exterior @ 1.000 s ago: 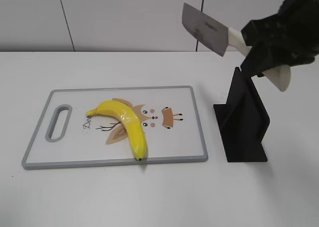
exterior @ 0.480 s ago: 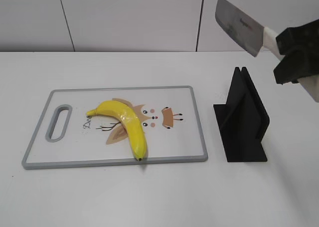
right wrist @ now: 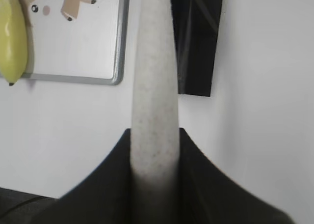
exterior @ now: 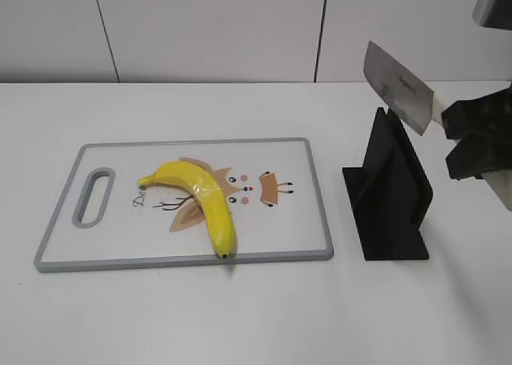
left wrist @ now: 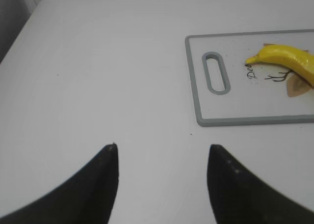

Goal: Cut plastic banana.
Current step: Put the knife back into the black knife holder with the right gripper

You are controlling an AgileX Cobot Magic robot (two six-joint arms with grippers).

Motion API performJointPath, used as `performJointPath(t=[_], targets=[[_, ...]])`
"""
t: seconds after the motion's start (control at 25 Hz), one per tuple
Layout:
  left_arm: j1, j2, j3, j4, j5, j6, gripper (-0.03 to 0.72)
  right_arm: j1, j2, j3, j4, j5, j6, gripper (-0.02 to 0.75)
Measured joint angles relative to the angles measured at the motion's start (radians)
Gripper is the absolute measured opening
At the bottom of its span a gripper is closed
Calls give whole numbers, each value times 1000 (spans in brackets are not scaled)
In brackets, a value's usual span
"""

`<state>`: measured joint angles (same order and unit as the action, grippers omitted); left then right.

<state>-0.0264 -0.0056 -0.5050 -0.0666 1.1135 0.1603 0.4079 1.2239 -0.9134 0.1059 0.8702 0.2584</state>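
A yellow plastic banana [exterior: 200, 195] lies on a white cutting board [exterior: 296, 237] with a grey rim; it also shows in the left wrist view [left wrist: 289, 62] and the right wrist view [right wrist: 12, 42]. My right gripper [exterior: 472, 145] is shut on the white handle [right wrist: 154, 96] of a knife. The steel blade [exterior: 398, 86] hangs in the air above the black knife stand [exterior: 390, 197], to the right of the board. My left gripper [left wrist: 162, 155] is open and empty over bare table, left of the board. It is out of the exterior view.
The cutting board [left wrist: 196, 81] has a handle slot [exterior: 94, 195] at its left end. The black knife stand [right wrist: 196, 42] stands upright just right of the board. A pale wall runs behind the white table [exterior: 240, 317].
My right gripper has carried the knife to the right and downward, from high above the board's right end to just above the black stand. The banana and board have not moved.
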Motion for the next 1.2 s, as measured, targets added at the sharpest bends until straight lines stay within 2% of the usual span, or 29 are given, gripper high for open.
performJointPath(t=[0.68, 1.2], targets=[[0, 0, 15, -11, -24, 1, 534, 0, 73, 7, -120, -76, 144, 169], [0, 0, 15, -11, -24, 1, 533, 0, 105, 7, -78, -109, 121, 169]])
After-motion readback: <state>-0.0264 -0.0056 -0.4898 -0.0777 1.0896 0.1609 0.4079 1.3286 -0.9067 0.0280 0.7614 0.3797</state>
